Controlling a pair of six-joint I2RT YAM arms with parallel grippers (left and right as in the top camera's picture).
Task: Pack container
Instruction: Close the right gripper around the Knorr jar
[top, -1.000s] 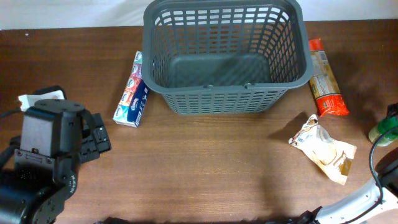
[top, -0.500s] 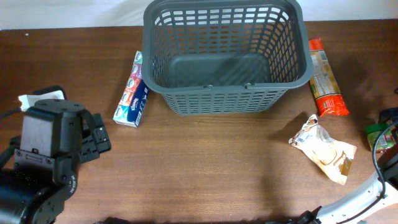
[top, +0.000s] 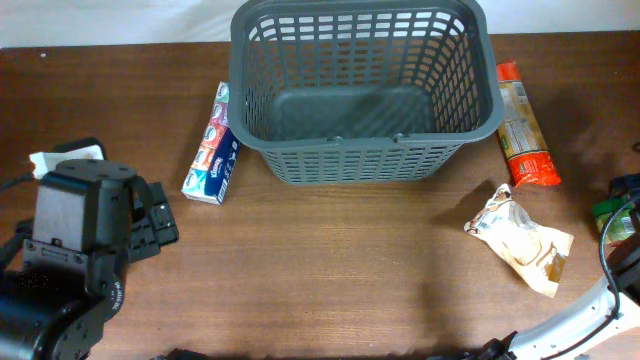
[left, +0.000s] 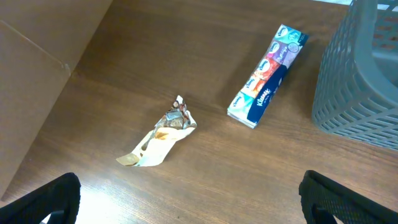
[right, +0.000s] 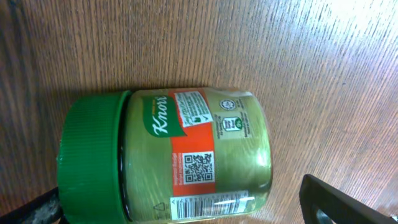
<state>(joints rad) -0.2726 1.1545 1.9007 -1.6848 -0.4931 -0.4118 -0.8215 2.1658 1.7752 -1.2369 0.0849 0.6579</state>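
Observation:
The container (top: 365, 95), a large dark grey lattice basket, stands at the back middle of the table with nothing in it. In the overhead view my left gripper (top: 150, 222) is at the front left. Its wrist view shows it open (left: 193, 211) above bare wood, with a crumpled wrapper (left: 160, 140) ahead of it. My right gripper (top: 625, 205) hangs at the table's right edge over a green-lidded Knorr jar (right: 193, 155) lying on its side. This gripper (right: 186, 214) is open, the jar between its fingers, and the right finger (right: 348, 202) stands apart from the glass.
A Kleenex tissue pack (top: 211, 145) lies just left of the basket. Right of the basket is a long orange packet (top: 523, 125). A white and brown pouch (top: 520, 240) lies in front of the packet. The basket's wall (left: 367, 74) shows at the right of the left wrist view.
My right gripper has shifted a little over the jar at the right edge, covering more of it. The left arm has not moved.

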